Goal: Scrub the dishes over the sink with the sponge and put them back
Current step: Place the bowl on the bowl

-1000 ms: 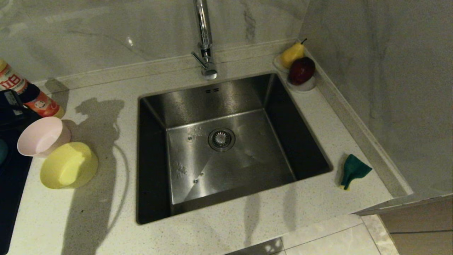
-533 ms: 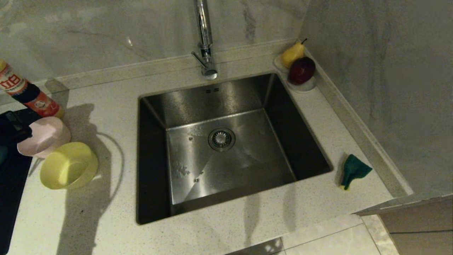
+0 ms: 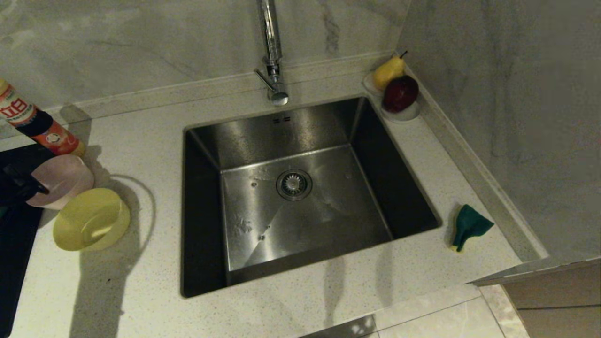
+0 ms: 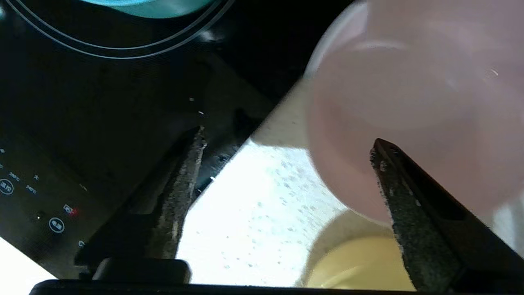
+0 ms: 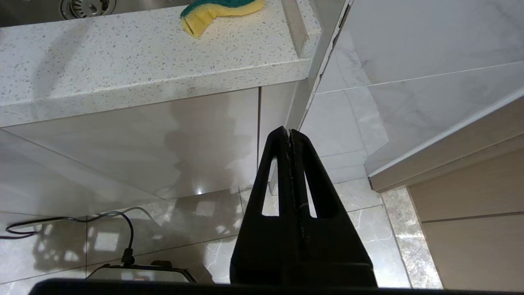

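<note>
The pale pink bowl and the yellow bowl stand side by side on the counter left of the sink. My left gripper hangs at the pink bowl's left side. In the left wrist view it is open, one finger in front of the pink bowl and the other by the hob's edge. The bowl's near wall lies between them, and nothing is gripped. The yellow bowl and the light blue bowl also show there. The sponge lies right of the sink. My right gripper is shut and empty, parked below the counter edge.
A black induction hob fills the counter's left edge, and the blue bowl sits on it. A red-labelled bottle lies behind the pink bowl. The tap rises behind the sink. A pear and a dark red fruit sit on saucers at the back right corner.
My left gripper has come from behind the pink bowl to its left side, nearer to me and lower. Its shadow on the counter has shrunk toward the bowls. The bowls and sponge have not moved.
</note>
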Available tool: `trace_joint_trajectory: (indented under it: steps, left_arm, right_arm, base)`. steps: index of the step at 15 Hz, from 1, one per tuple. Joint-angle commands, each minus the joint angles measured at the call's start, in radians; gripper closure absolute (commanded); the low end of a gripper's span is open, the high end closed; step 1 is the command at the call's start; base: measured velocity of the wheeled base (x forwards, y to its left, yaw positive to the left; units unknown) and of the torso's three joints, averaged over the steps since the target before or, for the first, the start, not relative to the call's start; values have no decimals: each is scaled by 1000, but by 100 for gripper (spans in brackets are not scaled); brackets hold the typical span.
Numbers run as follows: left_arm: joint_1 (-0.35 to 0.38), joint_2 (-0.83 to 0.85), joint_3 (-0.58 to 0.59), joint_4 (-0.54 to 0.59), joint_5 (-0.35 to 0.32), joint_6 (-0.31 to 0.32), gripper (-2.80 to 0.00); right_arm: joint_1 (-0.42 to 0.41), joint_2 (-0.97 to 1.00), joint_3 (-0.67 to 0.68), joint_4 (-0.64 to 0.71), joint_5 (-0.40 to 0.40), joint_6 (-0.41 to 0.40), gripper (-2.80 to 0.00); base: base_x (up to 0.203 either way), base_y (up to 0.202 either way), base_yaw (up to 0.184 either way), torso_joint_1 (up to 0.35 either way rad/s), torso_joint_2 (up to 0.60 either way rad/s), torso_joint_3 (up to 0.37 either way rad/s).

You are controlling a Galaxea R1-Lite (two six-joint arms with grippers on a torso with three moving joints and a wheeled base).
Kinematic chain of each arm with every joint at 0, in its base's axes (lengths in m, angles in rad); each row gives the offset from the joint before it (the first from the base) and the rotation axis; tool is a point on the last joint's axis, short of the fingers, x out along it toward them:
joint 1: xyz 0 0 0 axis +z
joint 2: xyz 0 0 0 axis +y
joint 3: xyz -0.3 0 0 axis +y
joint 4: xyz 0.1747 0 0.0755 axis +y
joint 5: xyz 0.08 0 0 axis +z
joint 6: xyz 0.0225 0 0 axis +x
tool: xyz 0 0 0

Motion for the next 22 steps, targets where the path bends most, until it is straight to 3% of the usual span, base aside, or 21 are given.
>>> trace_joint_trajectory:
  steps: [1,7,13,14,22]
  left_arm:
    - [27,29,-2,2,-19,-5,-280]
    - [54,64,-6,3,-86,-40,-280]
    - [55,78,-13,2,-108,-43,-280]
    - [55,78,-17,5,-108,-42,0]
    - [56,95,-35,4,-106,-43,0]
  right_arm:
    - [0,0,0,0,1,-1,0]
    - [0,0,0,0,0,-1,0]
    - [0,0,0,0,1,-1,0]
    - [0,0,0,0,0,-1,0]
    - [0,1,0,0,1,-1,0]
  base:
    - [0,0,0,0,0,0]
    - [0,0,0,0,0,0]
    - [0,0,0,0,0,0]
    - [0,0,0,0,0,0]
    - [0,0,0,0,0,0]
